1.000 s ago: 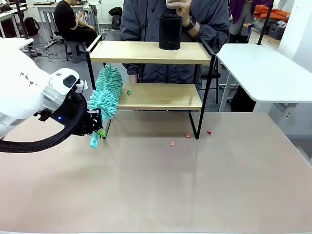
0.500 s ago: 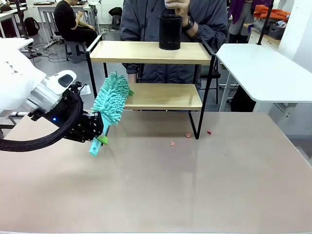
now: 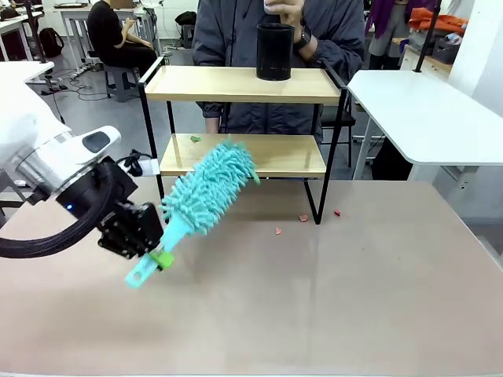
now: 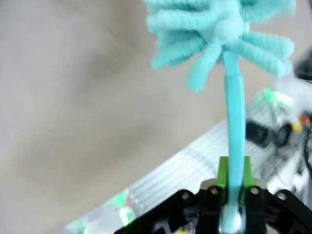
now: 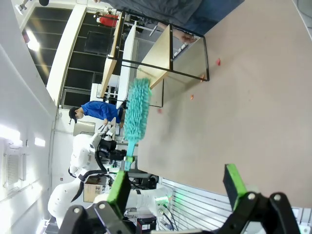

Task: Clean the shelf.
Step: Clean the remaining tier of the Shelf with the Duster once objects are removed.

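Over the beige table (image 3: pixel 330 306), red scraps (image 3: pixel 303 218) lying before the shelf (image 3: pixel 236 85), the left gripper (image 3: pixel 161 256) clamps a teal duster (image 3: pixel 208 187); the right gripper (image 5: pixel 178 183) gapes wide, empty.

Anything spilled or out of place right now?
Small red scraps lie on the table by the shelf's right leg, and a green scrap sits on its lower board. The left gripper holds the duster tilted over the table; nothing else odd.

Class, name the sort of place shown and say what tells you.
Likely a robotics lab: a white robot arm holding a duster by a shelf, a white table, a person seated behind.
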Robot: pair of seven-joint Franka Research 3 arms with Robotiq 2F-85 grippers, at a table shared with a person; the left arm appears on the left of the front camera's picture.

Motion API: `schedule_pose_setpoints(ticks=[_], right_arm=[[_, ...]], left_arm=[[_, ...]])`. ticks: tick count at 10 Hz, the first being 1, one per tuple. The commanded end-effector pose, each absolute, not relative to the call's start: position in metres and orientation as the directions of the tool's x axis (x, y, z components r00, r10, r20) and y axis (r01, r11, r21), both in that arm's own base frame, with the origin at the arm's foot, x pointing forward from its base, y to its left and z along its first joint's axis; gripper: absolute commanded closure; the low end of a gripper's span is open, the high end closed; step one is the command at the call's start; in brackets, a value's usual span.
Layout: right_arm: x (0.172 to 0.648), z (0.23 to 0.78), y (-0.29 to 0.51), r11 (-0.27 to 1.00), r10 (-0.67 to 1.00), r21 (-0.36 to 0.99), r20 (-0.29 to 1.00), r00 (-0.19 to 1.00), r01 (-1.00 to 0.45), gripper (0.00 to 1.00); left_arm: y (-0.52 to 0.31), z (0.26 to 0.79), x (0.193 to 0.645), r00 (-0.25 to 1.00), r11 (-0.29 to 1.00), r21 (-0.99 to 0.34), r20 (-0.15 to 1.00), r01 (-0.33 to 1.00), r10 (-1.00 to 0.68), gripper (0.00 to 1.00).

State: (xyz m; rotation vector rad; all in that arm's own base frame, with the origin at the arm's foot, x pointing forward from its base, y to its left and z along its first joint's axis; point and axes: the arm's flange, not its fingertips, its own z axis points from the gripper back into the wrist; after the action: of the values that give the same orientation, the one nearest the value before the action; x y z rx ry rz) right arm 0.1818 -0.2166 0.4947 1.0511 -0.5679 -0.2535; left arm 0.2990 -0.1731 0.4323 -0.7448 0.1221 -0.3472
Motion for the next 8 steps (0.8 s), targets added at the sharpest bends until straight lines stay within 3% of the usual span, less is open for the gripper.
schedule_pose_setpoints(ticks=[1,3,4,8], right_arm=[[0.184,0.496,-0.215,0.478,-0.457,0.872,0.347,0.819,-0.103,0.0],[0.184,0.496,-0.215,0.478,-0.457,0.872,0.347,0.819,-0.103,0.0],[0.184,0.496,-0.215,0.478,-0.457,0.872,0.347,0.819,-0.103,0.0],[0.184,0.496,-0.215,0.478,-0.457,0.872,0.347,0.819,-0.103,0.0]], left_arm=[[-0.156,0.441,0.289,0.789,0.57,-0.742,-0.091,0.353,-0.607,0.87],[-0.142,0.449,0.283,0.616,0.446,-0.818,-0.149,0.362,-0.773,0.87],[-0.134,0.451,0.283,0.586,0.412,-0.843,-0.149,0.346,-0.796,0.87],[-0.088,0.469,0.28,0.595,0.335,-0.882,-0.08,0.332,-0.8,0.87]])
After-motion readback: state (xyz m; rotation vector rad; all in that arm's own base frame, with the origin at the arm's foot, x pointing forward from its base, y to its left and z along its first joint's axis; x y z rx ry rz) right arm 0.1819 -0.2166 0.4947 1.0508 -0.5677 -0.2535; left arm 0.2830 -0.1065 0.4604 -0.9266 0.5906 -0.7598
